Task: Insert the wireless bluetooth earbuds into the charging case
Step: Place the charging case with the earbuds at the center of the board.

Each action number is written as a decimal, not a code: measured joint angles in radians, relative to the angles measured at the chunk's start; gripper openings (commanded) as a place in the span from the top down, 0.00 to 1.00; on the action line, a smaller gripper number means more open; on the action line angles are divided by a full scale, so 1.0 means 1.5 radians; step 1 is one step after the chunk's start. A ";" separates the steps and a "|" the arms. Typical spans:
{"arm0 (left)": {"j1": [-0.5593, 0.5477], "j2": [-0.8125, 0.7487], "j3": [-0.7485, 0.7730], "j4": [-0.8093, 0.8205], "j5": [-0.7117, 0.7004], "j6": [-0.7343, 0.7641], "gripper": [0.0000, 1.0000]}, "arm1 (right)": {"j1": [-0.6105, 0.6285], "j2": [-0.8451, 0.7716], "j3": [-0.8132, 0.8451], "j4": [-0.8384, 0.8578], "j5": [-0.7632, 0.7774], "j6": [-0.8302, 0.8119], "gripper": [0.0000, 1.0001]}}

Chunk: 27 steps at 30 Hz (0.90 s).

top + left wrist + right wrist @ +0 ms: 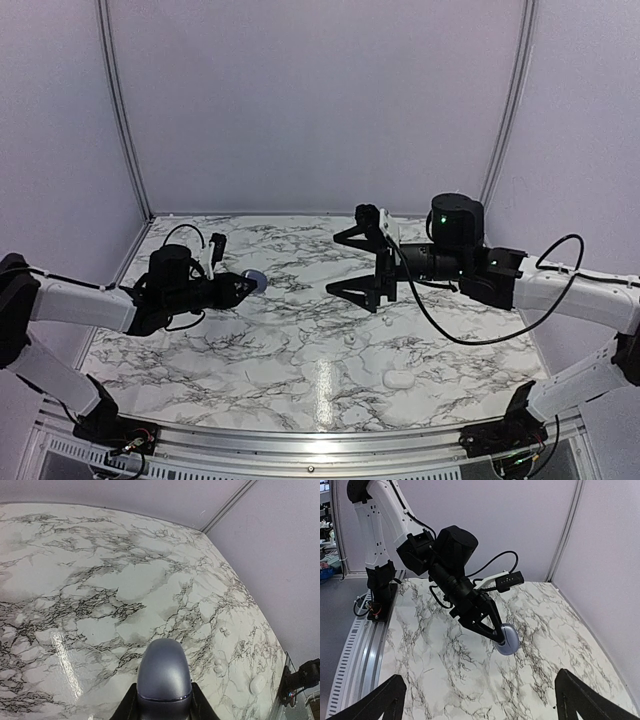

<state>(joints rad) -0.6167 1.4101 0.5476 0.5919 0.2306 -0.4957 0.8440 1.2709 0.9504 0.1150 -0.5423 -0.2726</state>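
Note:
A grey-blue pebble-shaped charging case (164, 672), lid closed, is held off the marble table (300, 350) by my left gripper (164, 702), shut on its lower half. The same case (256, 282) hangs left of centre in the top view, and it shows as the case (509, 639) in the right wrist view. My right gripper (342, 265) hovers at centre right, open wide and pointing left at the case, with nothing between its fingers (385, 700). Tiny pale earbuds (223, 629) and another pair (218, 666) lie loose on the marble.
A white pebble-shaped case (398, 379) rests near the front edge, below my right arm; it is also the white case (257, 684) in the left wrist view. Pale walls stand behind and beside the table. A metal rail (300, 440) runs along the near edge.

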 measured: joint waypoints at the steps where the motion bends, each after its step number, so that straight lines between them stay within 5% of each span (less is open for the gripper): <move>1: 0.007 0.014 0.006 0.000 0.009 -0.009 1.00 | -0.011 0.000 -0.006 -0.003 -0.003 0.012 0.02; 20: 0.085 0.247 0.114 -0.004 0.114 -0.100 0.97 | -0.076 0.014 -0.071 -0.189 0.112 0.201 0.09; 27: 0.105 0.281 0.123 -0.017 0.127 -0.117 0.76 | -0.076 0.014 -0.084 -0.284 0.171 0.268 0.09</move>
<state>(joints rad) -0.4587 1.8313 0.7319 0.5667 0.4217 -0.6720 0.7296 1.2922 0.8246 -0.3103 -0.2855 0.1287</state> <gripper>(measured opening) 0.260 0.914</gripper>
